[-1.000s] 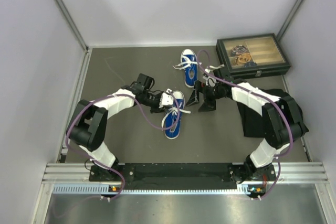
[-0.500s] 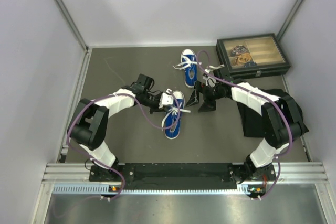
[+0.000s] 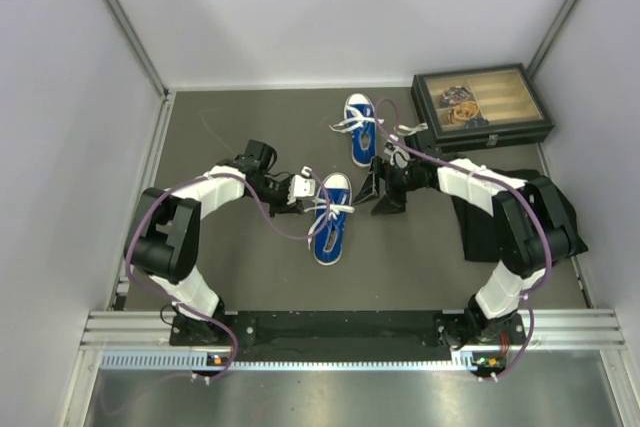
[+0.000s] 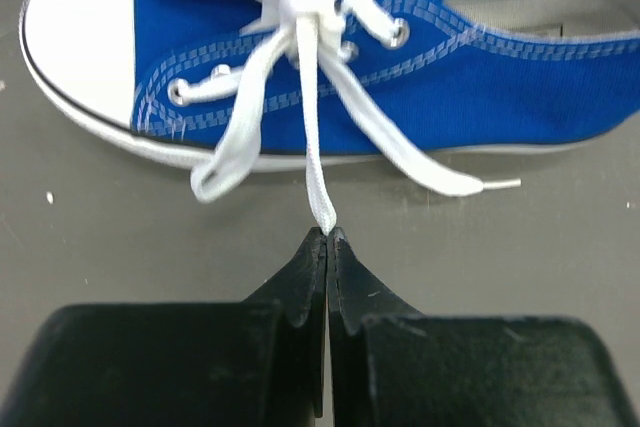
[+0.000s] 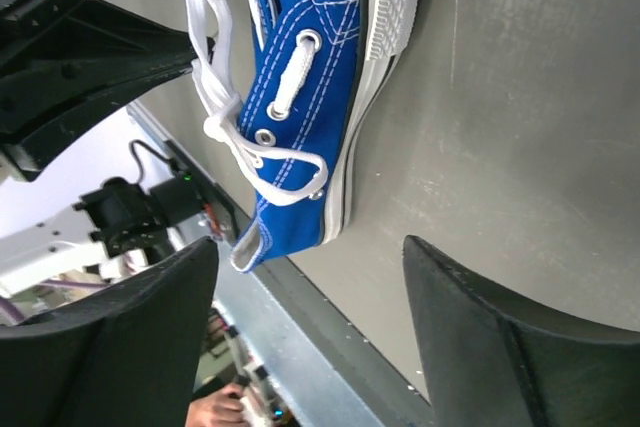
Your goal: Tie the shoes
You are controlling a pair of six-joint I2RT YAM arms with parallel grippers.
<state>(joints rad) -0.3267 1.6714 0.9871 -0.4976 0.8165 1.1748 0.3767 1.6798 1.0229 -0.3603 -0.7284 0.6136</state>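
Note:
Two blue canvas sneakers with white laces lie on the grey table. The near shoe (image 3: 329, 219) lies in the middle, toe pointing away; it fills the top of the left wrist view (image 4: 400, 67) and shows in the right wrist view (image 5: 310, 87). The far shoe (image 3: 361, 127) lies behind it with loose laces. My left gripper (image 3: 303, 189) is shut on a lace (image 4: 312, 137) of the near shoe, just left of it, holding the lace taut. My right gripper (image 3: 377, 195) is open and empty, right of the near shoe.
A dark glass-lidded box (image 3: 481, 105) stands at the back right. A black cloth (image 3: 490, 217) lies under the right arm. Grey walls close in the left, back and right sides.
My left gripper has moved left, away from the near shoe, drawing the lace out taut. The right gripper has barely moved.

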